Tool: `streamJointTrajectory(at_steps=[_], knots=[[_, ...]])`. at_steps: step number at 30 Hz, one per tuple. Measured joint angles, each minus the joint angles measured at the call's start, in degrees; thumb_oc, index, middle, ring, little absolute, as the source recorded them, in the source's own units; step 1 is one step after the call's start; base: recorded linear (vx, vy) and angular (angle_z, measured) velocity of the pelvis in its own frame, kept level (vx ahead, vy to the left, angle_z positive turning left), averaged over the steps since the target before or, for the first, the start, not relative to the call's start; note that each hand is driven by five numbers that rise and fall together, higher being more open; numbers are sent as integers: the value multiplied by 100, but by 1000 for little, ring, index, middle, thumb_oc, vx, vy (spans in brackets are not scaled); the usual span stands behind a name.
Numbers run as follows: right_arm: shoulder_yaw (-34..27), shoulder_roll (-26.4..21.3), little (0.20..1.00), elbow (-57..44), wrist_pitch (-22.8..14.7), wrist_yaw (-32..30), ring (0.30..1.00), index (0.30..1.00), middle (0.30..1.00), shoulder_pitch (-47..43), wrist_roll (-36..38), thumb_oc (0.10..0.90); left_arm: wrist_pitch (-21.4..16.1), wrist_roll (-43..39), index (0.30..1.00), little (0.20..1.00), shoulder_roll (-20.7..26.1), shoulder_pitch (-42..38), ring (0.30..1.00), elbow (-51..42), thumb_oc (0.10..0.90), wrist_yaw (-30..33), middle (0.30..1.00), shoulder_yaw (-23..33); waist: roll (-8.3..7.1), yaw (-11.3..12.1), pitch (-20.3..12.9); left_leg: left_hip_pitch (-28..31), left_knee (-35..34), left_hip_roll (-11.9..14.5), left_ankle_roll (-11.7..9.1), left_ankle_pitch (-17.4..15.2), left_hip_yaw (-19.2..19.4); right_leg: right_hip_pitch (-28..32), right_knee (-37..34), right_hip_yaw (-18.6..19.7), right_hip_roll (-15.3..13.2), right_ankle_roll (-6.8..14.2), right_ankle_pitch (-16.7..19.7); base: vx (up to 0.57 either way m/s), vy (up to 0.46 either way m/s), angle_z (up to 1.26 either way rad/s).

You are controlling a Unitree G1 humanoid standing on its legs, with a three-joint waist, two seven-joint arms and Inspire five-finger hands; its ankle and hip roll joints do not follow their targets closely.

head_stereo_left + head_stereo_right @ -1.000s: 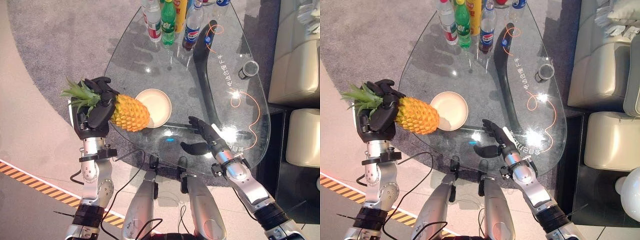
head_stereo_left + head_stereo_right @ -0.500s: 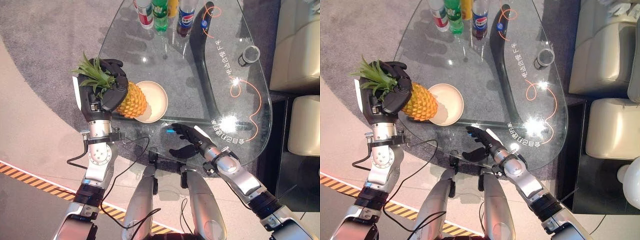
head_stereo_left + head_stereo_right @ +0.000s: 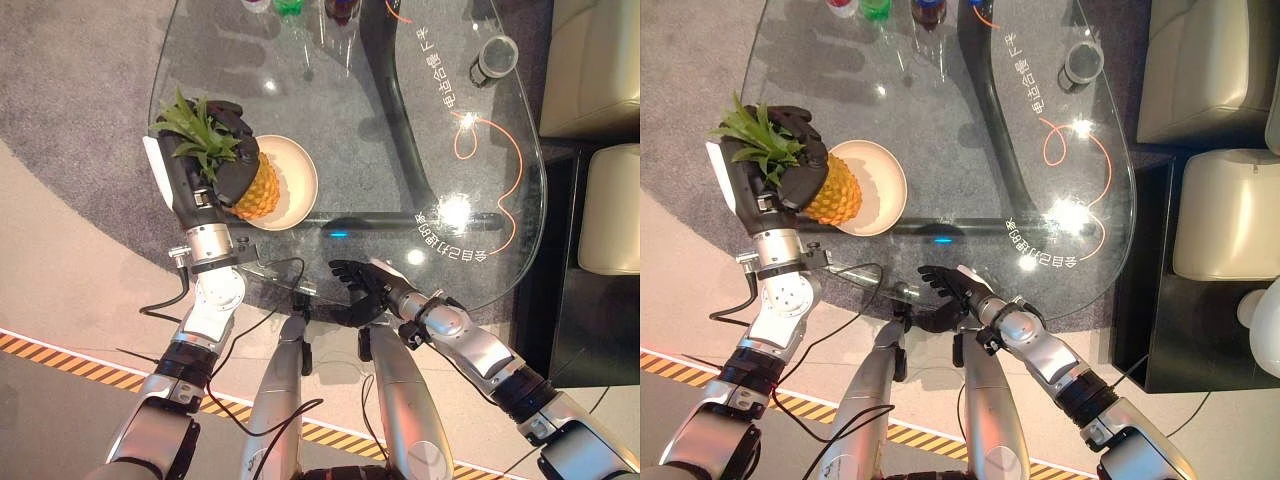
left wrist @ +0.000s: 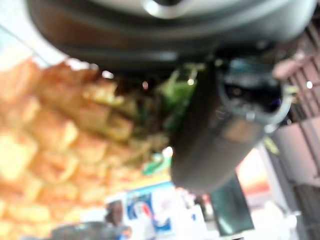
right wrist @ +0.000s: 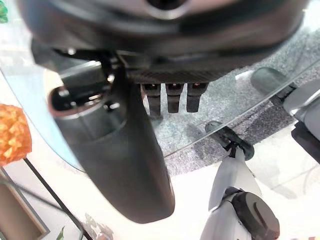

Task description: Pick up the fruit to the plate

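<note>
At the near-left edge of the teardrop-shaped clear glass table [image 3: 330, 130], the left hand [image 3: 205, 165] is gripping the yellow-orange pineapple with green leafy crown [image 3: 250, 190], fingers curled round its upper body just below the leaves. The fruit's lower end is overlapping the left rim of the round cream plate [image 3: 290, 180]; the eye views are not showing whether it is resting on the plate or held just above it. The left wrist view is adding what the head views lack: the scaly orange skin pressed close against the palm, with the dark thumb [image 4: 220, 135] lying across the leaf base. The right wrist view is showing the right hand [image 3: 945, 295] with fingers [image 5: 172, 97] straight and relaxed, holding nothing, at the table's near edge, a corner of the pineapple showing at the side.

Farther back, a dark cylindrical cup [image 3: 495, 55] is standing near the table's right side, and the bases of bottles [image 3: 310, 5] are showing at the far edge. A beige sofa [image 3: 600, 70] is sitting beyond the table on the right. Nothing is blocking the plate.

Compared with a second ago, the pineapple is pointing more steeply down and is sitting farther over the plate, and the right hand has drawn back from the glass toward the near edge.
</note>
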Motion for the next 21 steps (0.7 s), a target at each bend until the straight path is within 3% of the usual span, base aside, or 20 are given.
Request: streamJointTrajectory(at_steps=[12,21], knots=[[344,-20,900,54,202,335,900,900,900,-446,176,800,-40,23,300,200,-48,-425,300,654,100,440,300,-10,-99,-124,0,-572,195,-8,-6,4,-1,-527,95,-2,-4,0,52,5,3,0],[280,-58,900,203,208,329,900,900,900,-819,372,800,-165,531,300,200,-37,-885,300,1010,100,1042,300,-13,-201,-148,-8,-996,340,-36,-5,3,-4,-944,203,13,-24,15,89,0,0,0]])
